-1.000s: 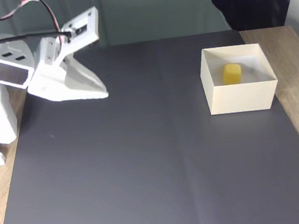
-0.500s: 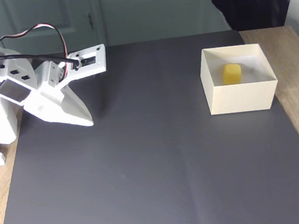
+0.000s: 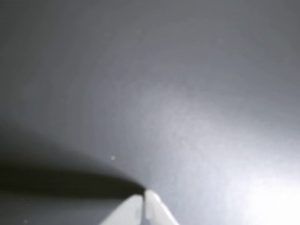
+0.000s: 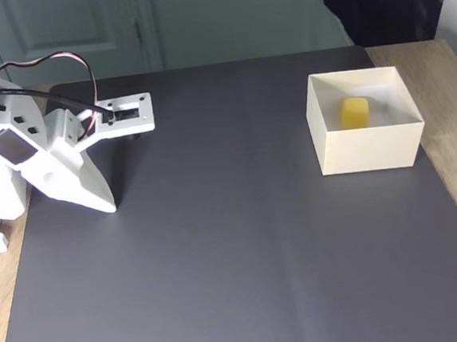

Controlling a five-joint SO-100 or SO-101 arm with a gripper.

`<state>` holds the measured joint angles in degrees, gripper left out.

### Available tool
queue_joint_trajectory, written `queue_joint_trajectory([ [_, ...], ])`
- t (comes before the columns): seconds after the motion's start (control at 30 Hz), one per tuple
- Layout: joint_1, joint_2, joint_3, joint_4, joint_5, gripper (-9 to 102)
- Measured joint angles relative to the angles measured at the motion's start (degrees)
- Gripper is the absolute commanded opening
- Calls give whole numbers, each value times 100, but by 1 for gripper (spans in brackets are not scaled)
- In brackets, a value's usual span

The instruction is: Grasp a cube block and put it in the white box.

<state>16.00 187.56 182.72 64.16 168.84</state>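
Cube block (image 4: pixel 355 113) in white box (image 4: pixel 368 150), front wall hiding its base

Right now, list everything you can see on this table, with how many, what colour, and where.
cube block: one, yellow-orange, inside the white box.
white box: one, cream-white, open top, right side of the mat in the fixed view.
mat: one, dark grey, covering most of the table.
table: one, light wood, showing at the mat's left and right edges.
door: one, pale grey-green, behind the table.
gripper: one, white, shut and empty, tips down near the mat's left edge.
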Motion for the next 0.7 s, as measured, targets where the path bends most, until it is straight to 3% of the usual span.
queue_joint_trajectory([
  [0.7,149,0,0,18,-105,0],
])
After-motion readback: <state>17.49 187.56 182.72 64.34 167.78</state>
